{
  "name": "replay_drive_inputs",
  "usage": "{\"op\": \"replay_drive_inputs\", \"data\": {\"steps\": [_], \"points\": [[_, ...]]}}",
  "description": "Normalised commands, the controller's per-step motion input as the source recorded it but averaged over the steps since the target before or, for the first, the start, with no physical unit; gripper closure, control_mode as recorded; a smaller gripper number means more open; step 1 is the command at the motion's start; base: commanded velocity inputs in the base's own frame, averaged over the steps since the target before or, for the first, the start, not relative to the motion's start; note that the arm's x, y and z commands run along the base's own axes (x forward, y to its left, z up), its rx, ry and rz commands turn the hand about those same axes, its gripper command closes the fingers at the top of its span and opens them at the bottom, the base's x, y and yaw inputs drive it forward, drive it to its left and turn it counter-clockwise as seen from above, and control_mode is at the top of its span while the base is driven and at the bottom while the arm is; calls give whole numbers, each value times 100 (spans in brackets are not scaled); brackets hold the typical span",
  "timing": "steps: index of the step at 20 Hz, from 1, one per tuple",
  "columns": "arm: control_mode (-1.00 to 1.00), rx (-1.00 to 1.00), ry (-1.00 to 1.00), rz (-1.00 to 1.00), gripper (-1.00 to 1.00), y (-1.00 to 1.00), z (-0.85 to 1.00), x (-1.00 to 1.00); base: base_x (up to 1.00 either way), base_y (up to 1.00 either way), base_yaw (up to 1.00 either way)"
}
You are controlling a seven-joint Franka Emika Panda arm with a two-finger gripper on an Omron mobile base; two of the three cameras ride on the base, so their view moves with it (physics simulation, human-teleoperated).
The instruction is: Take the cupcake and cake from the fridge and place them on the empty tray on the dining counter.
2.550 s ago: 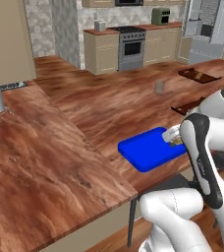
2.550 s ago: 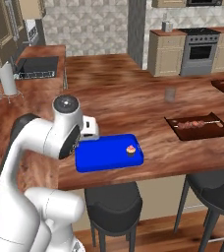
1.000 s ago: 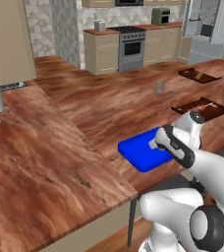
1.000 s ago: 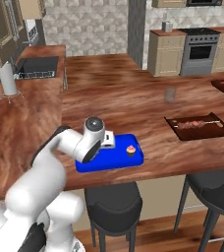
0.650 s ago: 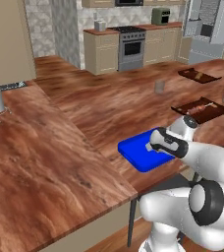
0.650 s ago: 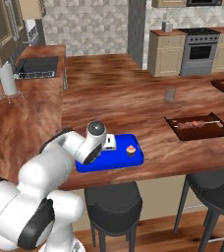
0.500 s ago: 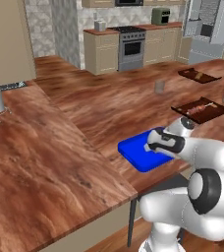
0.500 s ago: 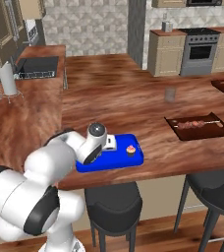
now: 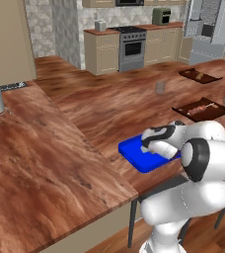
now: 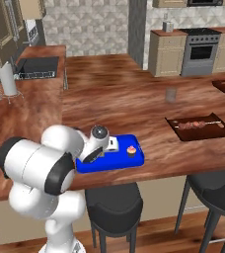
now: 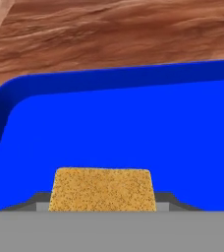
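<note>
Tray first: the bright blue rectangular plastic tray point(image 10: 129, 160) with a low rim sits near the edge of the reddish-brown wood-grain dining counter point(image 10: 109, 94). In it, the tiny dark brown cupcake with a pink top point(image 10: 131, 150) stands upright toward one end. The small orange-yellow boxy cake point(image 11: 102, 189), speckled and flat-topped, is low over the tray floor between the two-finger gripper's point(image 11: 102, 205) partly spread tips. Can't tell if they're pinching it.
</note>
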Motion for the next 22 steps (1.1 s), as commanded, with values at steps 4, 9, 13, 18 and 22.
{"op": "replay_drive_inputs", "data": {"steps": [4, 9, 13, 18, 22], "points": [[-100, 0, 0, 0, 100, -8, -28, 27, 0, 0, 0], [-100, 0, 0, 0, -100, -2, -27, 26, 0, 0, 0], [-100, 0, 0, 0, -100, -3, -17, 18, 0, 0, 0], [-100, 0, 0, 0, -100, -7, -1, 8, 0, 0, 0], [-100, 0, 0, 0, -100, -10, 1, 7, 0, 0, 0]]}}
